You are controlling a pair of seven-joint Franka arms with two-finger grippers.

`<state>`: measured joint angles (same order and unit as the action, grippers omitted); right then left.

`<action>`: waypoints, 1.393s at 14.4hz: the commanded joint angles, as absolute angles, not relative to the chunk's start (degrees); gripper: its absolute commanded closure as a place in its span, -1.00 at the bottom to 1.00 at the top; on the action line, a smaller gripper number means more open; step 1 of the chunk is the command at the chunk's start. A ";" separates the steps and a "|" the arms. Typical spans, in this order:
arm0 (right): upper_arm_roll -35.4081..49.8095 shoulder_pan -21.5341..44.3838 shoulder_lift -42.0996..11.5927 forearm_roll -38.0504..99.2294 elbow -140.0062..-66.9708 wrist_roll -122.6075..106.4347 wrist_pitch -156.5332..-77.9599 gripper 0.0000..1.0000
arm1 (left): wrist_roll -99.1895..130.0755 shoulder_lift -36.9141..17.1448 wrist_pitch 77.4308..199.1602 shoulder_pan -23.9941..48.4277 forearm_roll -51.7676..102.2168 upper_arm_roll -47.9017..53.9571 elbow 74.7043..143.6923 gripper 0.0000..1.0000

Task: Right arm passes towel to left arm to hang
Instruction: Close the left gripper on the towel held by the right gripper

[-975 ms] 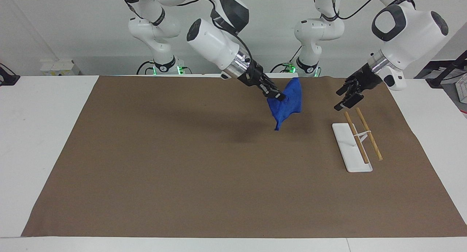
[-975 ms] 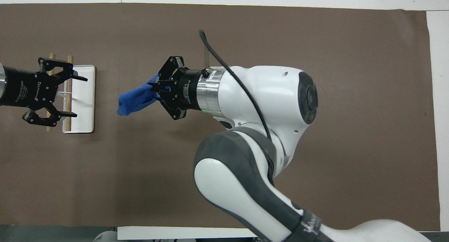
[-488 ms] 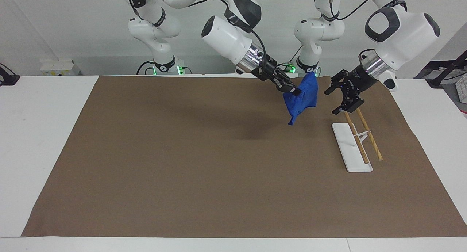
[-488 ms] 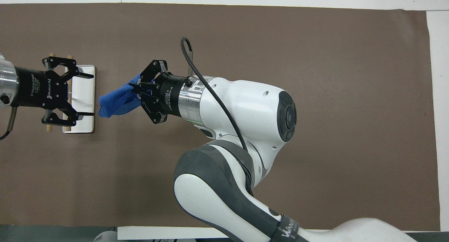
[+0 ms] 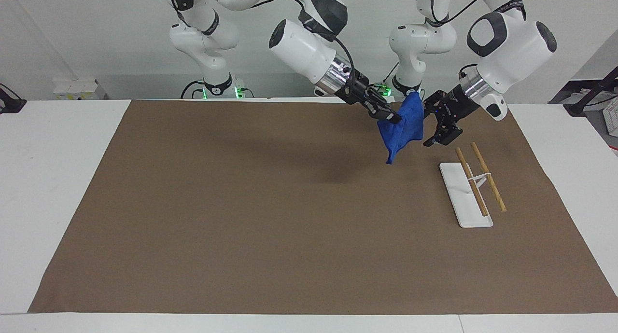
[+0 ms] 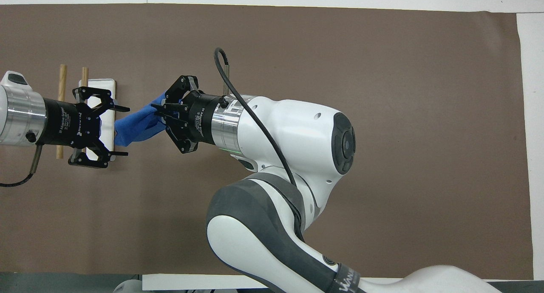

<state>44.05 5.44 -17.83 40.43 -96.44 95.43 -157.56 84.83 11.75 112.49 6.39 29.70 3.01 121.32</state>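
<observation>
Operator, reading the facing view from its left edge: your right end effector (image 5: 389, 117) sits in the upper centre of the frame, clenched on the towel (image 5: 403, 130), which hangs in the air above the brown mat (image 5: 241, 217). Immediately beside the towel, your left end effector (image 5: 433, 125) is released, fingers spread wide about the cloth's edge; whether they touch it you cannot tell. Lower in the frame, the rack (image 5: 470, 190) stands on the mat, two wooden rods across its white base.
</observation>
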 commanded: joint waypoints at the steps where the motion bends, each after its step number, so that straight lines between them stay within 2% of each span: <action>1: 45.18 5.36 -19.34 40.87 -94.22 96.33 -157.76 1.00 | 88.40 13.36 117.16 8.52 31.20 2.72 124.19 -0.84; 4: 45.26 5.36 -19.60 40.87 -93.87 96.33 -157.76 1.00 | 93.42 13.27 119.18 9.93 31.20 2.72 124.63 -0.72; 6: 45.26 5.36 -19.69 40.87 -93.78 96.33 -157.76 1.00 | 94.66 13.36 119.18 10.28 31.20 2.72 124.72 -0.41; 7: 45.26 5.36 -19.69 40.87 -93.78 96.33 -157.76 1.00 | 94.66 13.45 119.01 10.28 31.20 2.72 124.80 -0.16; 10: 45.26 5.36 -19.69 40.87 -93.60 96.24 -157.68 1.00 | 93.43 13.45 118.83 10.28 31.03 2.72 124.80 0.79; 11: 45.26 5.36 -19.69 40.87 -93.60 96.24 -157.68 1.00 | 92.47 13.36 118.83 10.28 31.03 2.64 124.80 0.93; 13: 45.26 5.36 -19.69 40.78 -93.60 96.24 -157.59 1.00 | 91.58 13.36 118.74 10.20 31.03 2.55 124.72 0.99; 18: 45.26 5.36 -19.69 40.78 -93.69 96.15 -157.33 0.97 | 91.58 13.36 118.56 10.20 31.03 2.55 124.72 0.99; 19: 45.18 5.36 -19.69 40.87 -93.69 96.15 -157.24 0.71 | 91.58 13.36 118.65 10.20 31.03 2.55 124.72 1.00; 20: 45.18 5.36 -19.69 41.04 -93.69 96.24 -157.24 0.28 | 91.58 13.36 118.83 10.20 31.03 2.55 124.72 0.99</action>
